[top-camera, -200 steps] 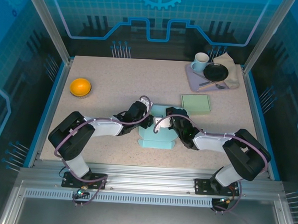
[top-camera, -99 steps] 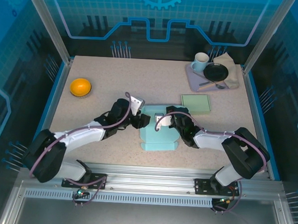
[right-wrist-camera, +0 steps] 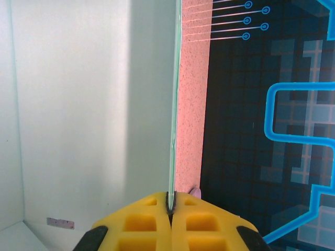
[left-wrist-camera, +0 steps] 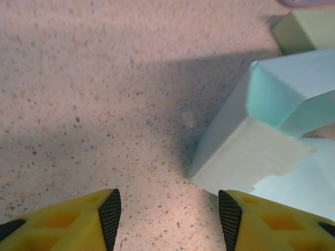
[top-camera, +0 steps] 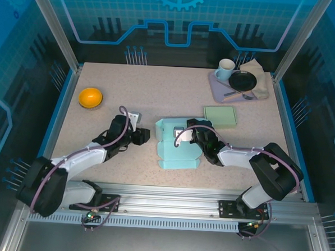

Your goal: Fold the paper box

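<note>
The light teal paper box [top-camera: 176, 149] lies half-formed in the middle of the table, with its left side panel standing up. My right gripper [top-camera: 193, 136] is at the box's back right, shut on a thin upright wall of it; in the right wrist view that paper edge [right-wrist-camera: 171, 104] runs straight into the closed tips [right-wrist-camera: 169, 203]. My left gripper [top-camera: 142, 136] hangs above the table just left of the box, apart from it. In the left wrist view its fingers [left-wrist-camera: 111, 217] stand open over bare tabletop, and the box's corner [left-wrist-camera: 246, 157] lies ahead to the right.
An orange bowl [top-camera: 91, 97] sits at the left. A flat pale green pad [top-camera: 219, 115] lies just behind and to the right of the box. A tray [top-camera: 220, 89] at the back right carries a mug [top-camera: 225, 68], a black plate [top-camera: 242, 80] and a cloth.
My left gripper has drawn back to the left, off the box and over open table. The box's left panel now stands free. The right gripper has kept its hold and place.
</note>
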`<act>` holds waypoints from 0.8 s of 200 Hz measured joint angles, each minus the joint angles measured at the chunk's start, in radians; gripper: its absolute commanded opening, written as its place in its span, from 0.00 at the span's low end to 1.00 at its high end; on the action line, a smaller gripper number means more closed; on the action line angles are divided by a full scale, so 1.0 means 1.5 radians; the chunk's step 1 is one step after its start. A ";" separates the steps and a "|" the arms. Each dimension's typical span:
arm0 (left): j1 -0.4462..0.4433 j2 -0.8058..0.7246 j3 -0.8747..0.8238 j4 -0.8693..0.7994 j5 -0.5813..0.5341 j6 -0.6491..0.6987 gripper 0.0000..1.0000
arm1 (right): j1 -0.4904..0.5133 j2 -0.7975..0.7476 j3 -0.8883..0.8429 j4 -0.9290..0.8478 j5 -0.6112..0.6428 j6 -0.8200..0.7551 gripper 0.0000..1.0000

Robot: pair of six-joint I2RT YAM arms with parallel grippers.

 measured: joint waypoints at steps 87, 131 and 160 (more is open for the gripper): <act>0.000 0.174 0.090 0.065 0.113 0.038 0.51 | 0.001 0.000 0.000 0.000 0.000 -0.005 0.00; -0.048 0.209 0.118 0.068 0.122 0.055 0.51 | 0.001 0.000 0.000 0.000 0.003 -0.005 0.00; -0.070 0.243 0.141 0.068 0.107 0.065 0.47 | 0.002 0.000 -0.001 0.000 0.003 -0.006 0.00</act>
